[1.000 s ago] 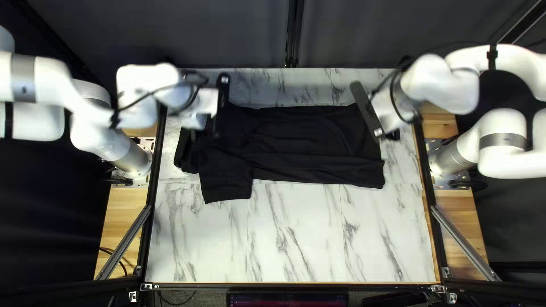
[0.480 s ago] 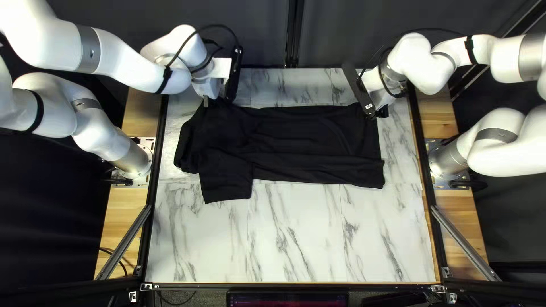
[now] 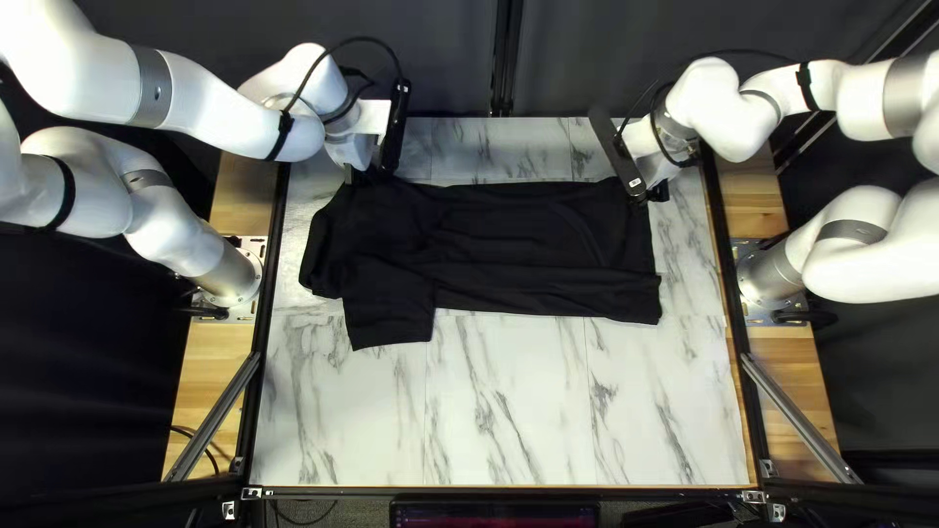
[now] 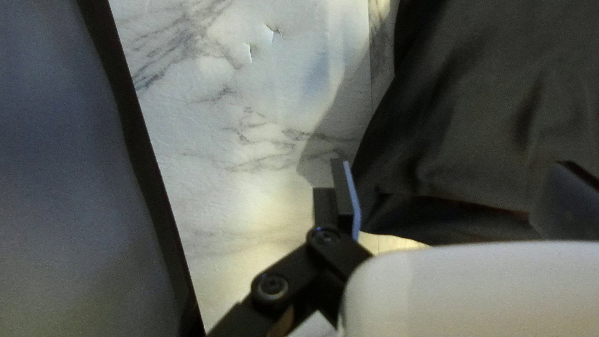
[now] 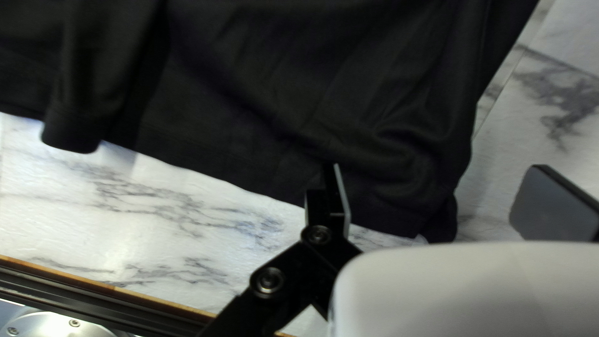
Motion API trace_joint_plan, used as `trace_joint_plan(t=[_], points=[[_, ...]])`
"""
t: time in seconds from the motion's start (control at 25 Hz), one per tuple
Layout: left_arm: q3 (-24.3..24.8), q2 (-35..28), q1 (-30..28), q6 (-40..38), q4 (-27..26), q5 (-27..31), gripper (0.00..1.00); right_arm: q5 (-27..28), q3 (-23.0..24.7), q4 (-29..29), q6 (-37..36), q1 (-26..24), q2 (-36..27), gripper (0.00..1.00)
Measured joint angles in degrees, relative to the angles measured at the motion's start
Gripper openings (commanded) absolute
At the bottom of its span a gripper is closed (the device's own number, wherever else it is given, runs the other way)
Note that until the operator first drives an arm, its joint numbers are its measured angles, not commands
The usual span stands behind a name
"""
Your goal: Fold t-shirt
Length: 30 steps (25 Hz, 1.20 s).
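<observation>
My left gripper (image 3: 358,176) is at the black t-shirt's far-left corner, and my right gripper (image 3: 653,196) at its far-right corner. The t-shirt (image 3: 528,235) lies lengthwise across the table, one sleeve (image 3: 389,318) sticking out toward the near edge. In the left wrist view the gripper (image 4: 458,190) is open, with dark cloth (image 4: 493,112) ahead and between its fingers. The right wrist view has the open gripper (image 5: 440,200) around a corner of the shirt (image 5: 399,193), one finger over the cloth and the other beyond its edge.
The marble-patterned table (image 3: 509,411) shows bare in front of the shirt. Dark rails (image 3: 264,342) run along its sides, and a dark curtain (image 3: 411,59) hangs behind the far edge.
Both grippers have shifted toward the table's far edge, the left one also slightly to the right, and reached the shirt's far corners. The shirt looks the same.
</observation>
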Motion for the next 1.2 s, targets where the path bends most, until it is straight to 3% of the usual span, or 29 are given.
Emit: trace_joint_plan(t=[0.28, 0.6, 1.04, 1.08, 1.16, 1.2], points=[[0.10, 0.12, 2.05, 0.72, 2.41, 0.92, 1.00, -2.22, -2.25, 0.03, -1.26, -1.61, 5.69, 1.00], [0.26, 2.28, 4.27, 3.16, 3.82, 0.72, 1.00, -2.26, -1.86, -0.25, -0.44, -1.73, 5.32, 1.00], [-5.33, 11.27, 7.19, 7.71, 2.41, 0.90, 0.98, -1.72, -0.83, -1.38, 1.93, -1.26, 3.80, 1.00], [-5.87, 12.03, 7.44, 7.98, 2.32, 0.98, 0.90, -1.67, -0.73, -1.49, 2.10, -1.24, 3.61, 1.00], [-6.83, 13.37, 7.83, 8.34, 2.24, 1.22, 0.51, -1.61, -0.56, -1.67, 2.33, -1.23, 3.33, 1.00], [-7.27, 13.96, 7.99, 8.47, 2.22, 1.36, 0.07, -1.61, -0.48, -1.76, 2.43, -1.22, 3.21, 1.00]])
